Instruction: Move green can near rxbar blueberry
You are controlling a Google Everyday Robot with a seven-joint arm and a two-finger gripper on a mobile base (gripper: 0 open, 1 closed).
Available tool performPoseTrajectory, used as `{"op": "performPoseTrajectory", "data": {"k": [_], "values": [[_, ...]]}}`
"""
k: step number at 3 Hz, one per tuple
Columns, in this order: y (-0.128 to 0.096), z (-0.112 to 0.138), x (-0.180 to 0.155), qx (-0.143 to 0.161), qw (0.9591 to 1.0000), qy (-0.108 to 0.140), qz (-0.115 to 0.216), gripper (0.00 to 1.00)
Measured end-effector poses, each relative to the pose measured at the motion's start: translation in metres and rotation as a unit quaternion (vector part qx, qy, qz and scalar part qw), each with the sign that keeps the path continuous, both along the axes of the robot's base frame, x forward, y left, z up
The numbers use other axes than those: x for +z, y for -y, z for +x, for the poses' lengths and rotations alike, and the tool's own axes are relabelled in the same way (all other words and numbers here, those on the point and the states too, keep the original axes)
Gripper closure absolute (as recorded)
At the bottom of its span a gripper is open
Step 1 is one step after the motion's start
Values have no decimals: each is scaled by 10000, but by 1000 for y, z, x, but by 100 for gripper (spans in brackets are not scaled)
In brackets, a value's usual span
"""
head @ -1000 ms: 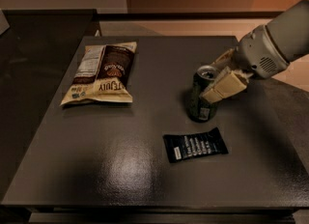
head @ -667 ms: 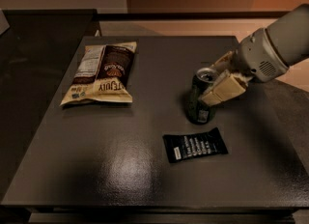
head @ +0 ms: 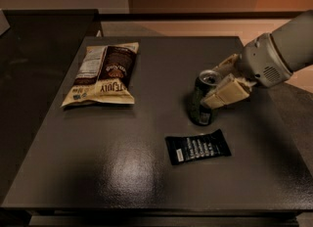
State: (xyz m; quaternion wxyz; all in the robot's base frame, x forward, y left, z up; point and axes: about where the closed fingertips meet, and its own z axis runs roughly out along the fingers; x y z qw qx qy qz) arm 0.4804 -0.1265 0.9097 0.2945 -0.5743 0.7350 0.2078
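Observation:
The green can [head: 201, 102] stands on the dark table [head: 122, 172], right of centre, its silver top and pull tab showing. My gripper [head: 221, 80] reaches in from the right at the can's upper part. One tan finger [head: 229, 92] lies across the can's front and the other finger [head: 226, 65] sits behind it, and the gripper is opening around the can. The rxbar blueberry [head: 197, 147], a flat dark navy wrapper with white text, lies flat on the table just in front of the can, a short gap away.
A tan-and-brown chip bag [head: 102, 74] lies at the table's back left. The table's right edge [head: 274, 123] runs close under my arm [head: 279, 55]. A darker surface [head: 29, 74] adjoins the table on the left.

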Motion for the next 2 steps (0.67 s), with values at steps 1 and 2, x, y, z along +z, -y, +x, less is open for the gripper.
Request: {"op": "performPoseTrajectory", "data": {"k": [1, 2], "values": [[0, 0, -2, 9, 10000, -7, 46, 0], [0, 0, -2, 10, 10000, -7, 45, 0]]}}
